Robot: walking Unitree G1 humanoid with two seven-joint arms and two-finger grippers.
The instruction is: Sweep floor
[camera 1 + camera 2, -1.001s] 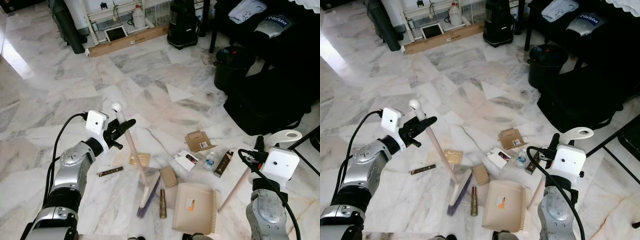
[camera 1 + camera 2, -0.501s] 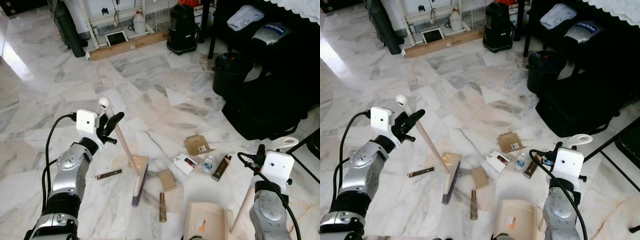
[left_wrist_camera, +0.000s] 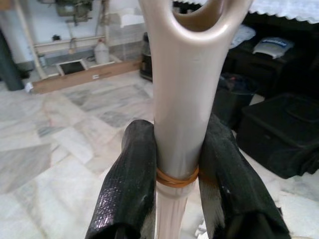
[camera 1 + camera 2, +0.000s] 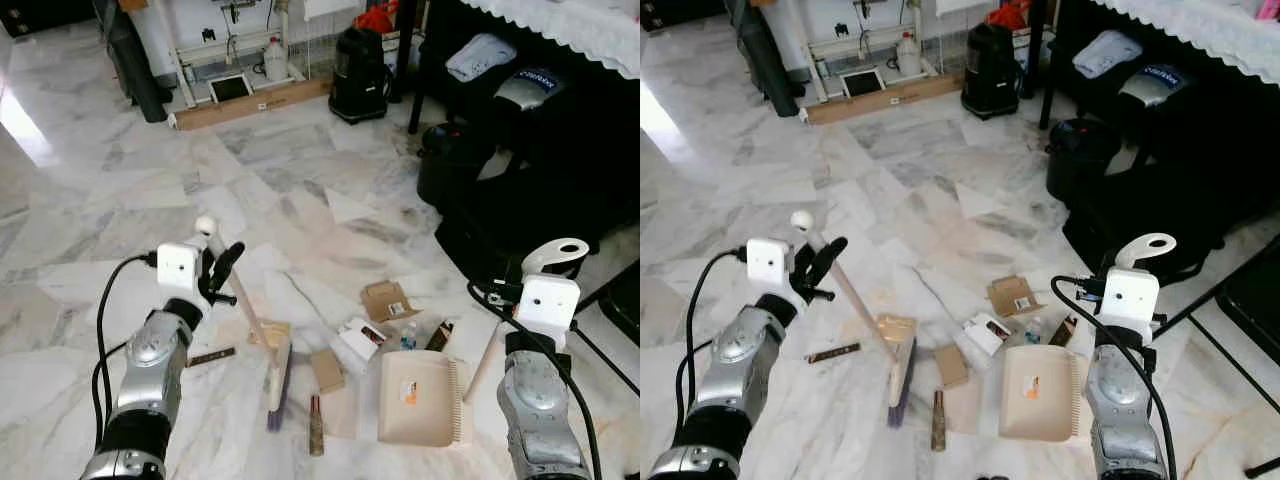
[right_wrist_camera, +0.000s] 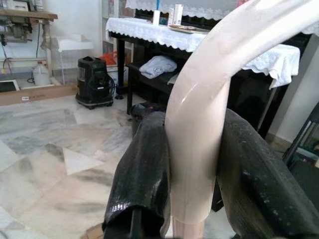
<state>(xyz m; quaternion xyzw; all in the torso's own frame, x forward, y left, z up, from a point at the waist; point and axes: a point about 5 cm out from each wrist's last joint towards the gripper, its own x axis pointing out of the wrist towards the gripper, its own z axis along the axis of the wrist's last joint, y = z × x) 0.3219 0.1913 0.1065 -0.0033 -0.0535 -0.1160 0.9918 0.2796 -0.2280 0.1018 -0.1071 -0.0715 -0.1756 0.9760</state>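
Marble floor point(image 4: 300, 170) spreads under the robot, strewn with litter. On it, the left gripper point(image 3: 182, 164) clamps the upper handle of the broom point(image 4: 262, 340), whose bristle head rests on the tiles just beside a flat tan card point(image 4: 272, 332). The right gripper point(image 5: 192, 164) is closed around the curved handle of the dustpan point(image 4: 420, 398), which lies flat on the floor. Between broom and dustpan sit a small box point(image 4: 326, 369) and a slim tube point(image 4: 315, 438); an open carton point(image 4: 388, 301) lies near.
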